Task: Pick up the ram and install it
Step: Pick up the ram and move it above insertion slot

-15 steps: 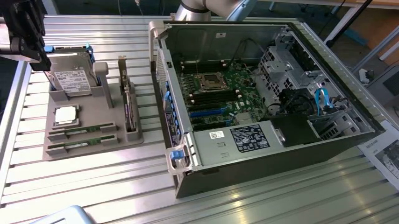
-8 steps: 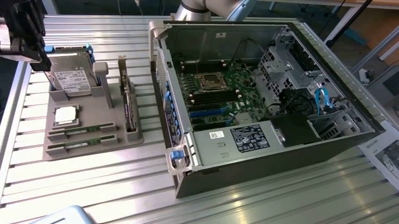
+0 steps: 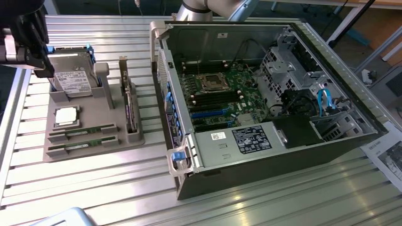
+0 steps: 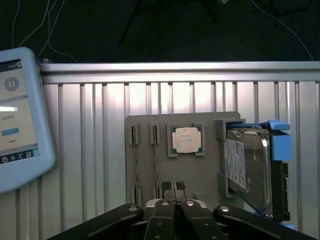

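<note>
Two ram sticks lie in slots at the front of the grey holder (image 3: 119,141): one ram stick (image 3: 82,133) and a second ram stick (image 3: 80,146) beside it. The wrist view shows them edge-on as thin strips, the first ram stick (image 4: 134,160) and the other ram stick (image 4: 155,160). My gripper (image 3: 39,66) hangs above the holder's far end, near the hard drive. In the wrist view the gripper (image 4: 173,187) has its fingers together, with nothing between them. It stands well above the holder and touches neither stick.
The holder also carries a square silver processor (image 3: 67,116), a hard drive (image 3: 72,77) and an upright expansion card (image 3: 127,103). An open computer case (image 3: 264,155) with its motherboard (image 3: 220,94) lies to the exterior view's right. A tablet (image 4: 20,120) rests near the table edge.
</note>
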{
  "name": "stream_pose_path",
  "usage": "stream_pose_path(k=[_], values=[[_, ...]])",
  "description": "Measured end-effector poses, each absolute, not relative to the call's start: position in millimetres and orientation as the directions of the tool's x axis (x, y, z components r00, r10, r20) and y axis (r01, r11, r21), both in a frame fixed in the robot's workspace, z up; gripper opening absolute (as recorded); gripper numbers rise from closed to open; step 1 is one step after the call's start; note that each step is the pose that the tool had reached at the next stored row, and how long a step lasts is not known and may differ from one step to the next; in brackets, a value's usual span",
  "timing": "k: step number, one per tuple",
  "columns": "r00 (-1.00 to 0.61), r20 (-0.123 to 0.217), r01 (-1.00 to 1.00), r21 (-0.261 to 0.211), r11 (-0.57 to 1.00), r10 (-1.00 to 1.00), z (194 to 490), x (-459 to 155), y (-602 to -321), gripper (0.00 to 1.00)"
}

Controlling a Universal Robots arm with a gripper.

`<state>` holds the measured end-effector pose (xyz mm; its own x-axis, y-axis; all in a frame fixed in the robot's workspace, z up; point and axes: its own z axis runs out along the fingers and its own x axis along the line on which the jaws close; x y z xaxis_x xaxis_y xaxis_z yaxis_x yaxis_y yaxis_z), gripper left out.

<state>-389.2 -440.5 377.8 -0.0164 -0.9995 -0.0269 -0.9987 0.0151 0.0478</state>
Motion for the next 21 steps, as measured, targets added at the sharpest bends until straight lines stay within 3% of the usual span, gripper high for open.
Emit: stream_pose_path(k=[21], values=[[-0.016,-0.027,-0.999,0.048,0.015,-1.0,333,-389,-447,0.1]])
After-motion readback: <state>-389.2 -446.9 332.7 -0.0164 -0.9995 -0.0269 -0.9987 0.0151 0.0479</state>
